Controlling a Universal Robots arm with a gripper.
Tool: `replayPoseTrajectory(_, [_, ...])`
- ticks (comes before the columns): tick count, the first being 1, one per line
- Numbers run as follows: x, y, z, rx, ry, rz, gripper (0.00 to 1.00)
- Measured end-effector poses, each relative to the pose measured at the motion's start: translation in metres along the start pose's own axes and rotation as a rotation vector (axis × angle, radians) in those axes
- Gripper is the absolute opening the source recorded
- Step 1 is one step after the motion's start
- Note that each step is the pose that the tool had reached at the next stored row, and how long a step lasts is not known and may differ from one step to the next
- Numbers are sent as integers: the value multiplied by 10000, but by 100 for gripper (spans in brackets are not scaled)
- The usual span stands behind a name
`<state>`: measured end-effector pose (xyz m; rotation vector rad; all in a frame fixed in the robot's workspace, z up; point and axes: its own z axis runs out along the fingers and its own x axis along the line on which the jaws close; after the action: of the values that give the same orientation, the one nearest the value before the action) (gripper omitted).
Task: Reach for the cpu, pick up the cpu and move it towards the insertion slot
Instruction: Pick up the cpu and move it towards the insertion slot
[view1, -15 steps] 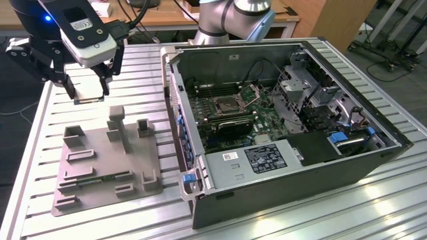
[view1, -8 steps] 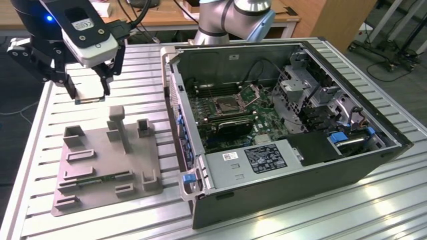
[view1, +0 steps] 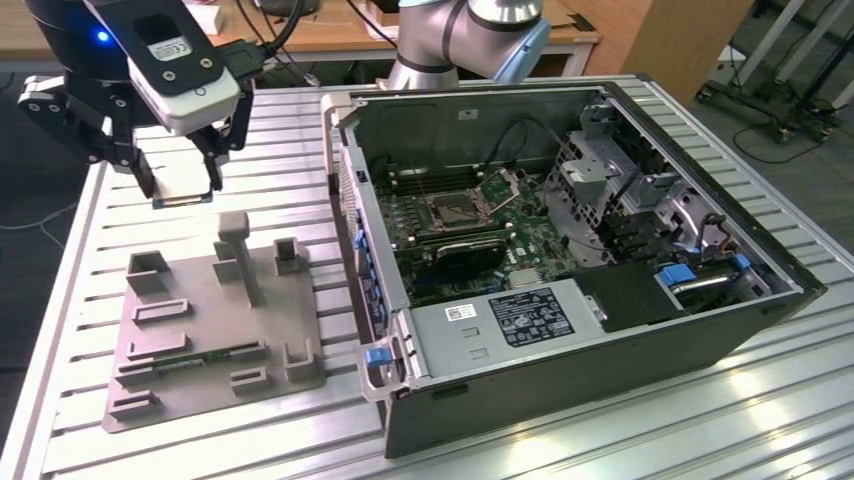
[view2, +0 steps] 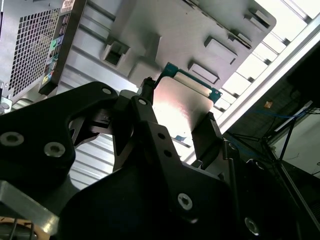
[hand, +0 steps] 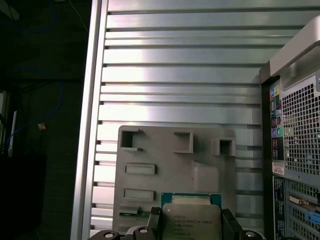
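Gripper (view1: 180, 187) pinching cpu (hand: 191, 220) by two opposite edges. Cpu held in air above desk (view1: 80, 250), near exterior view's left edge, by fixture plate (view1: 200, 320) far end. Slot (view1: 454, 208) inside open case (view1: 601, 330), well apart from cpu.

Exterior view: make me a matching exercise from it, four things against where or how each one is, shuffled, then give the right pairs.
Things:
1 cpu
2 insertion slot
3 fixture plate
4 gripper

Places and states:
a lying flat on the table, beside the computer case
b half open, up over the table
c on the board inside the open case
d clamped and held off the table

Pairs: 1-d, 2-c, 3-a, 4-b.
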<state>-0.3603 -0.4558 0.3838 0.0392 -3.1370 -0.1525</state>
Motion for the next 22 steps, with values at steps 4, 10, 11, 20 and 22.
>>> replayPoseTrajectory(4, [-12, 0, 0, 0, 0, 0, 55])
replayPoseTrajectory(10, [-31, -1, 0, 0, 0, -1, 55])
replayPoseTrajectory(11, [-36, -1, -1, 0, 0, -1, 55])
replayPoseTrajectory(20, [-61, -1, 0, -1, 0, 0, 55])
replayPoseTrajectory(22, [-68, -2, 0, 0, 1, 0, 55])
